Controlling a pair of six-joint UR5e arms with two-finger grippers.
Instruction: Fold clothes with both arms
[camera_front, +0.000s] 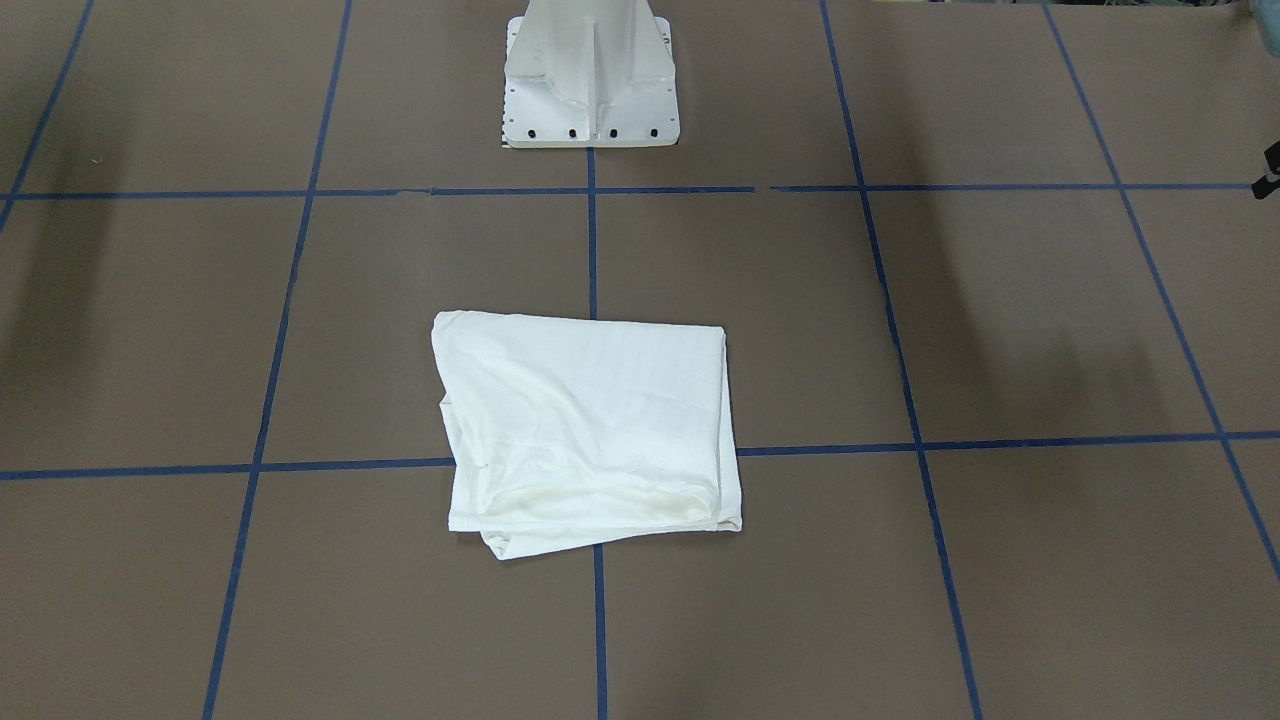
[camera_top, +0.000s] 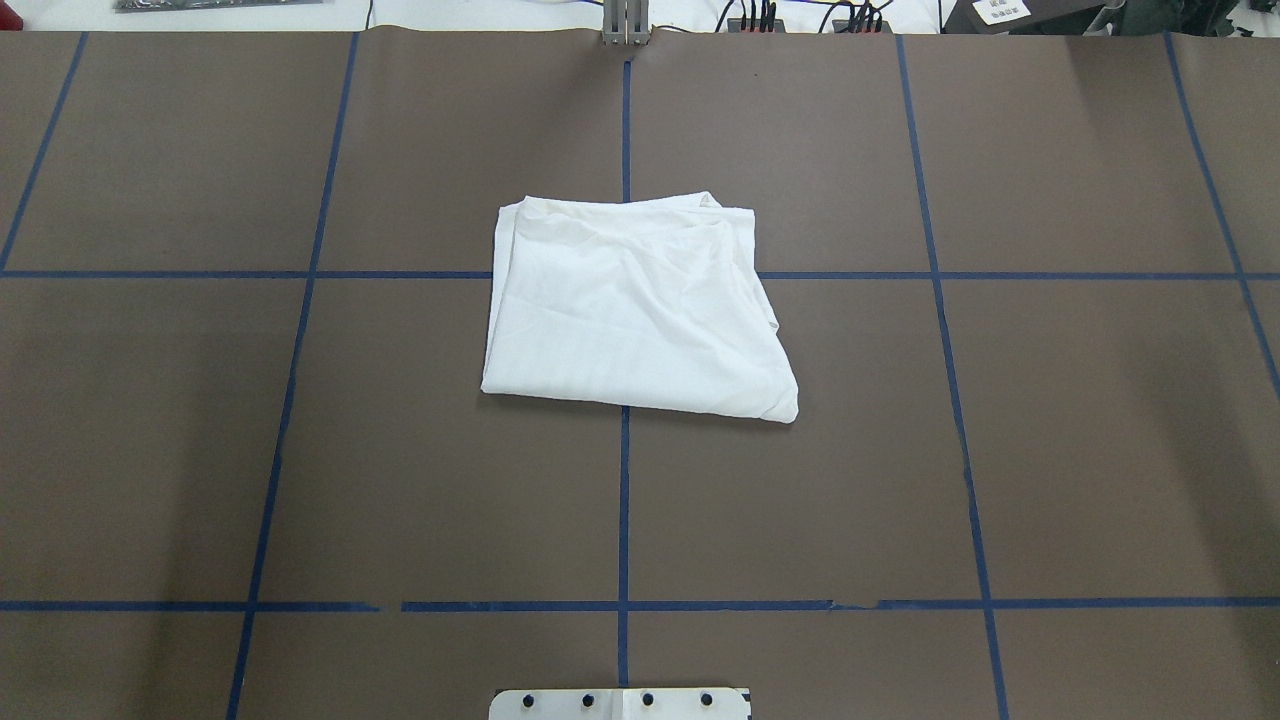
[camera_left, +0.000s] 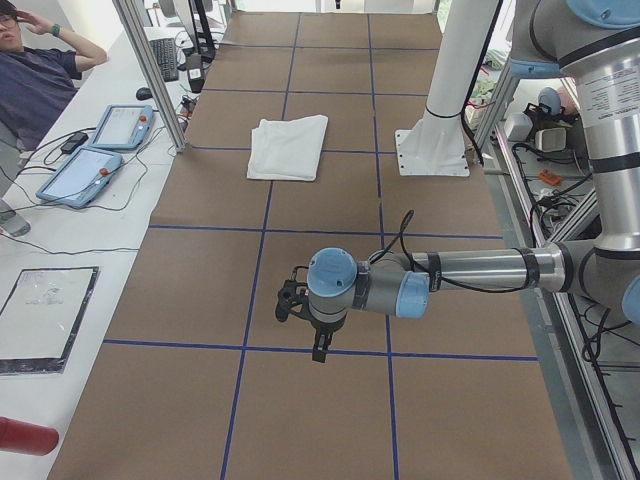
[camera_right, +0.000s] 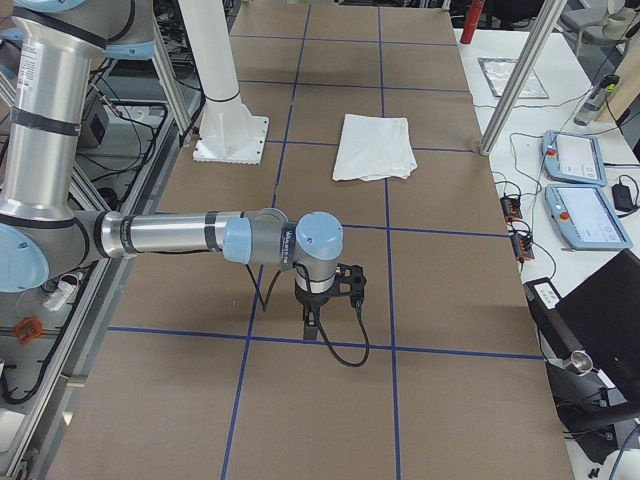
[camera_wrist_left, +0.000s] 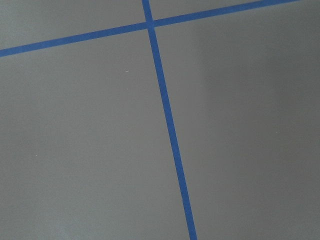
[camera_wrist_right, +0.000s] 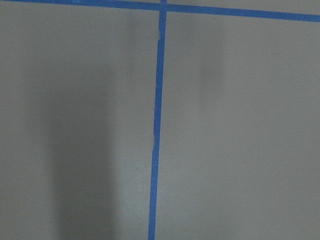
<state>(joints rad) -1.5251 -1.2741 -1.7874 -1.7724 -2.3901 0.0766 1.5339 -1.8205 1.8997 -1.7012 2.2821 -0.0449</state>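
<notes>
Brown table (camera_top: 400, 450) gridded in blue tape (camera_wrist_left: 165, 120), and the white T-shirt (camera_top: 630, 310) lies folded at its centre. Only the side views catch the left gripper (camera_left: 318, 350) and right gripper (camera_right: 312, 328), both over bare table well apart from the shirt. Parted or clenched, I cannot tell.

readable text: none tbh | white label (camera_top: 1000, 10) past the table's (camera_top: 400, 450) far edge: print too small

Even, bright light; soft broad shadows on table (camera_front: 1000, 330); sharp focus.
</notes>
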